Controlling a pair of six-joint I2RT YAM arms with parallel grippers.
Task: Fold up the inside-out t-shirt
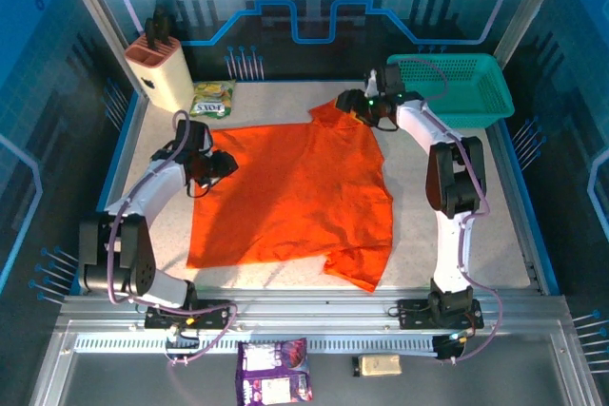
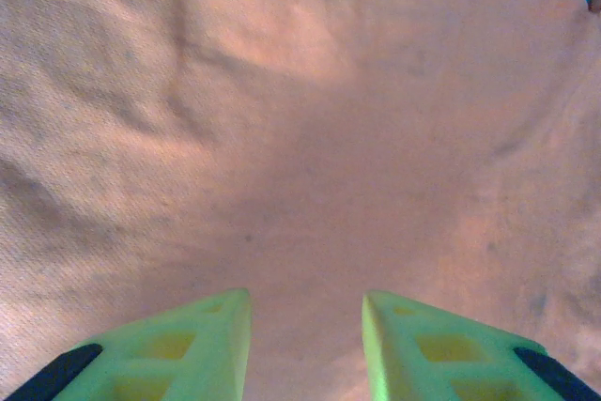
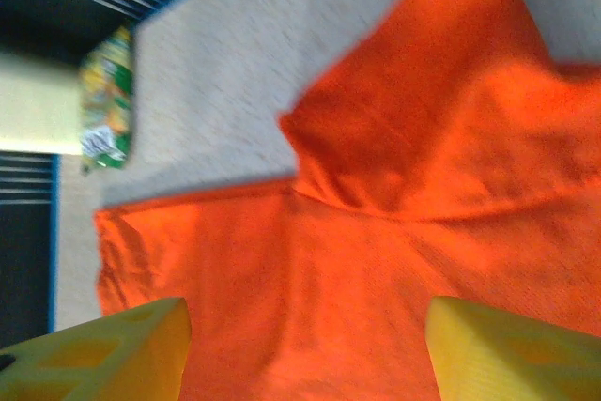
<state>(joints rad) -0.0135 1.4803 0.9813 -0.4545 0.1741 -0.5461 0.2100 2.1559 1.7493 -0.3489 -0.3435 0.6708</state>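
On the metal rail at the near edge, in front of the arm bases, lie a purple packet (image 1: 274, 371) and a small tan block (image 1: 379, 364). Beyond them, in the middle of the speckled worktop (image 1: 500, 216), the orange t-shirt (image 1: 295, 197) is spread out nearly flat. Its long axis runs left to right. Both sleeves sit at the right-hand end: the near sleeve (image 1: 357, 273) is crumpled at the near right corner and the far sleeve (image 1: 335, 113) juts toward the back. The straight hem edge faces left, so the shoulders point toward the right arm's side. The collar itself is too hard to make out.

At the far left corner of the cloth, by the hem, the left end effector (image 1: 219, 164) sits low over the fabric. In the left wrist view its green fingers (image 2: 202, 335) stand partly apart, with wrinkled orange cloth showing flat in the gap, so it is open and grips nothing. Farther back, the right end effector (image 1: 366, 106) hovers at the far sleeve. Its wrist view shows yellow fingers (image 3: 122, 345) spread wide above the sleeve and shoulder, holding nothing.

Along the back edge stand a cream knife block (image 1: 160, 68) at the left, a green snack bag (image 1: 211, 99) just beside it, and a teal mesh basket (image 1: 452, 87) at the right corner
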